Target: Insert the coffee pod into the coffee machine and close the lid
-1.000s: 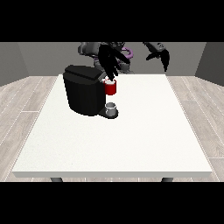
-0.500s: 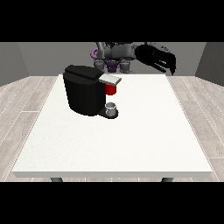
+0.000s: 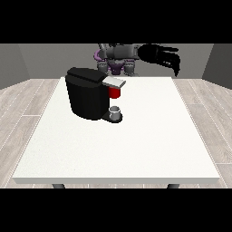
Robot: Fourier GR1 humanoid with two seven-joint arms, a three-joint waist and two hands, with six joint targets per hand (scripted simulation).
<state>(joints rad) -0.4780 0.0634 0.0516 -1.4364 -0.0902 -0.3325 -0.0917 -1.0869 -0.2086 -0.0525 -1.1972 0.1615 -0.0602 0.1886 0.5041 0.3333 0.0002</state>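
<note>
Hand (image 3: 161, 56) higher — black machine (image 3: 88, 97), grey lid (image 3: 113, 82)

A white table (image 3: 136, 149) stands on a pale plank floor (image 3: 27, 99).

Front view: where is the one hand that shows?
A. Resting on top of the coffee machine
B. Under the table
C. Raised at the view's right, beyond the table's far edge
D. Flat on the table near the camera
C: the hand at the view's right hangs in the air near the robot's body, well apart from the coffee machine on the table.
</note>
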